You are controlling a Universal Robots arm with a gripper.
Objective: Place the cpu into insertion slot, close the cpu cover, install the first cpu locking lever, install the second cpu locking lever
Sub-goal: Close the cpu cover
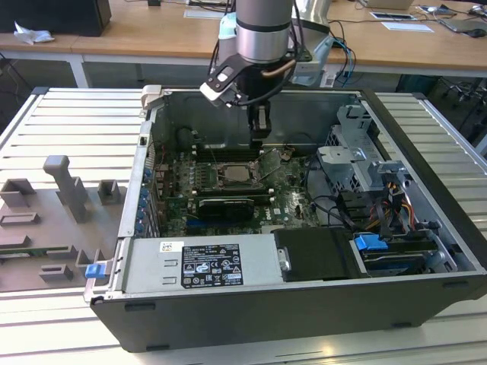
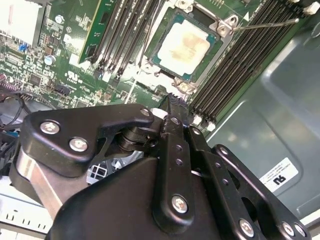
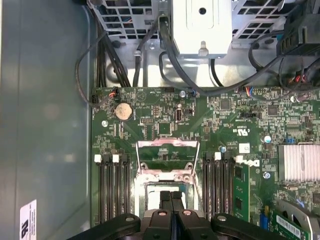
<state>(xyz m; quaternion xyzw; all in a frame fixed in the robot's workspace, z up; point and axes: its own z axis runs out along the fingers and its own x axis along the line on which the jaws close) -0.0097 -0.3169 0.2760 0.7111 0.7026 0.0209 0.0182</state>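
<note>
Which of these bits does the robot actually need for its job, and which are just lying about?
For the job:
- cpu, lying in the insertion slot
- cpu cover, raised open
- locking lever
- hand, shut, over the slot

Just there:
- memory slots
- coin battery
- cables
- power supply
- grey holders beside the case

The ribbed table [image 1: 68, 122] holds an open computer box [image 1: 228, 327] under the fingers [image 1: 259, 122], with grey blocks [image 1: 67, 186] well off to one side.

Label [image 1: 210, 265] on power supply [image 1: 257, 262]: print too small to read.
</note>
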